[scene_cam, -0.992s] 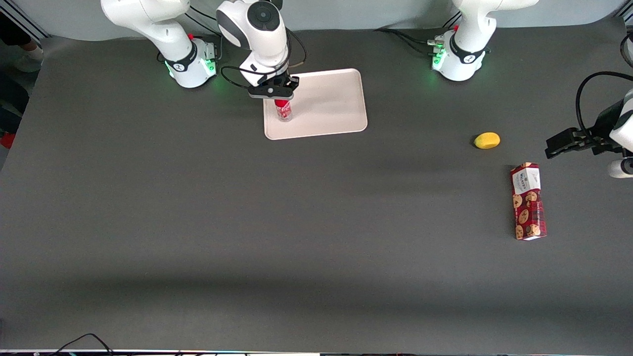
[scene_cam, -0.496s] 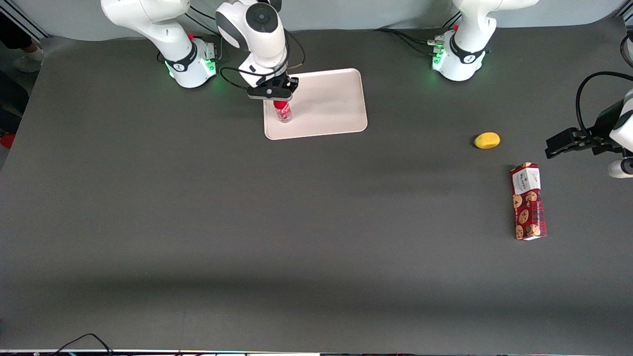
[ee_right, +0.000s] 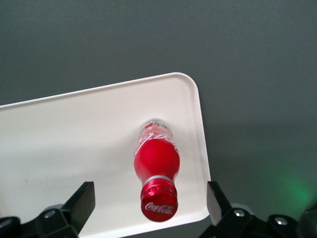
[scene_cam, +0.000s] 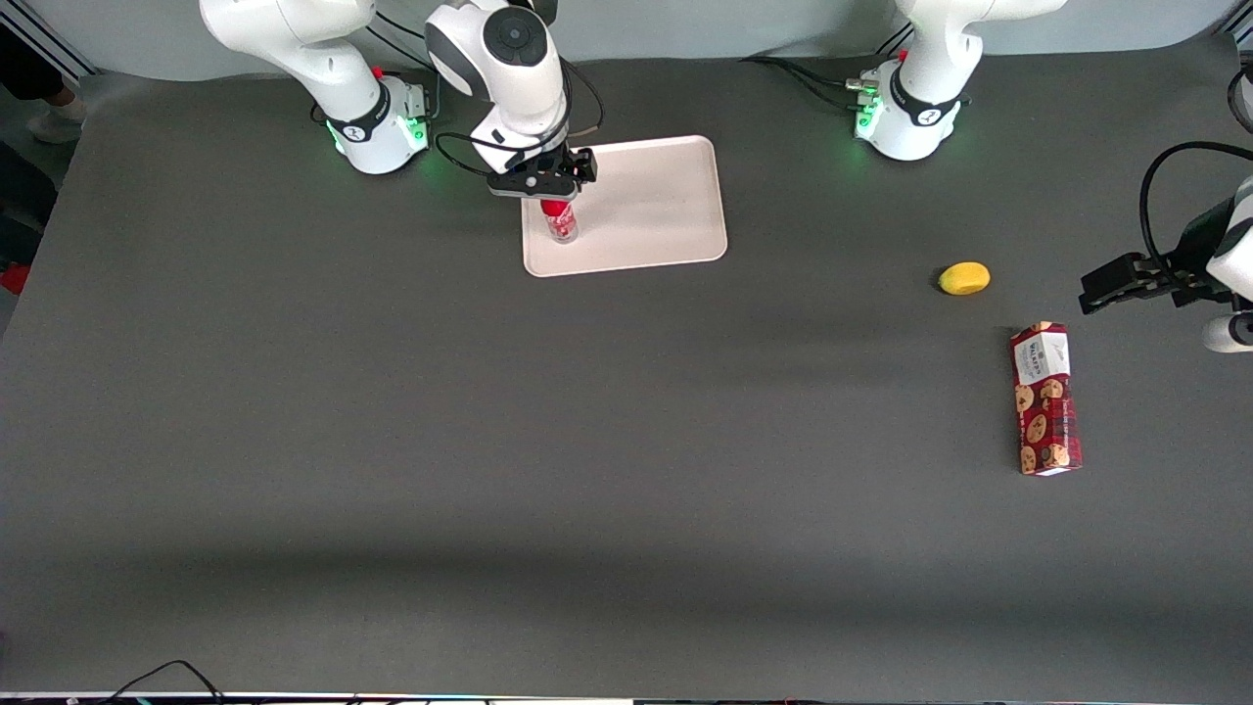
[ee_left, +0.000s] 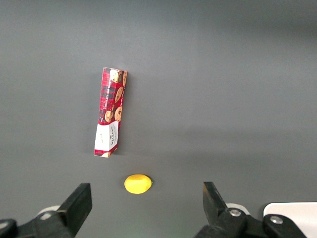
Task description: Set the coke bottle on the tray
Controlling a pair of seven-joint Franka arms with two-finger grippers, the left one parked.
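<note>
The coke bottle (scene_cam: 560, 221) stands upright on the pale tray (scene_cam: 656, 211), near the tray's edge toward the working arm's end. In the right wrist view the bottle (ee_right: 157, 168) shows from above with its red cap toward the camera, standing on the tray (ee_right: 74, 139). My right gripper (scene_cam: 548, 188) is open just above the bottle's cap. In the right wrist view the gripper (ee_right: 151, 206) has its fingers spread wide, apart from the cap on both sides.
A yellow lemon-like object (scene_cam: 964, 278) and a red cookie box (scene_cam: 1045, 411) lie on the grey table toward the parked arm's end; both also show in the left wrist view, the lemon (ee_left: 137, 183) and the box (ee_left: 110, 112).
My right gripper has risen slightly off the bottle. The bottle stays standing on the tray.
</note>
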